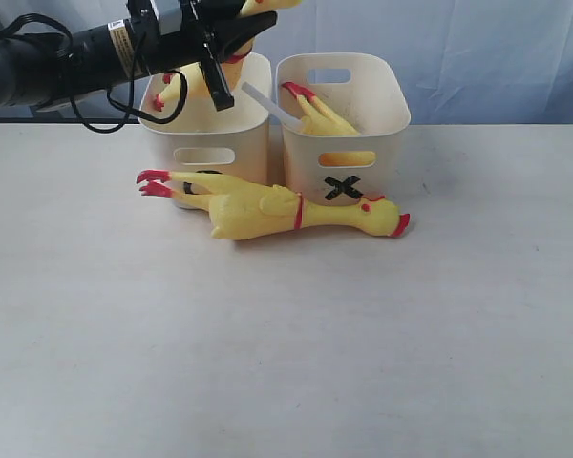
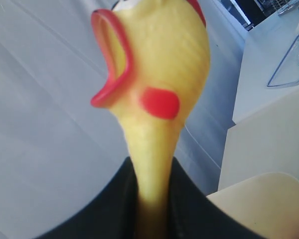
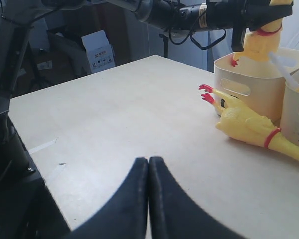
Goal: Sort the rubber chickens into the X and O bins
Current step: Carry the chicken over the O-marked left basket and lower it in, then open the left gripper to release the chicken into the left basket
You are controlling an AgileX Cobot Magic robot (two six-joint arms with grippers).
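My left gripper (image 1: 231,40) is shut on the neck of a rubber chicken (image 2: 157,69). It holds the bird above the left cream bin (image 1: 205,129), with the red feet (image 1: 160,95) hanging down inside. That bin's mark is mostly hidden. A second chicken (image 1: 267,210) lies on the table across the front of both bins, its head to the right. A third one (image 1: 320,114) rests in the bin marked with a black X (image 1: 342,188). High over the table and well away from the bins, my right gripper (image 3: 148,164) is shut and holds nothing.
A pale strip (image 1: 265,101) leans at the X bin's left rim. The bins stand at the table's back edge, in front of a blue-grey cloth backdrop. The left arm (image 1: 67,52) with its cables reaches in from the upper left. A cardboard box (image 3: 98,51) stands beyond the table.
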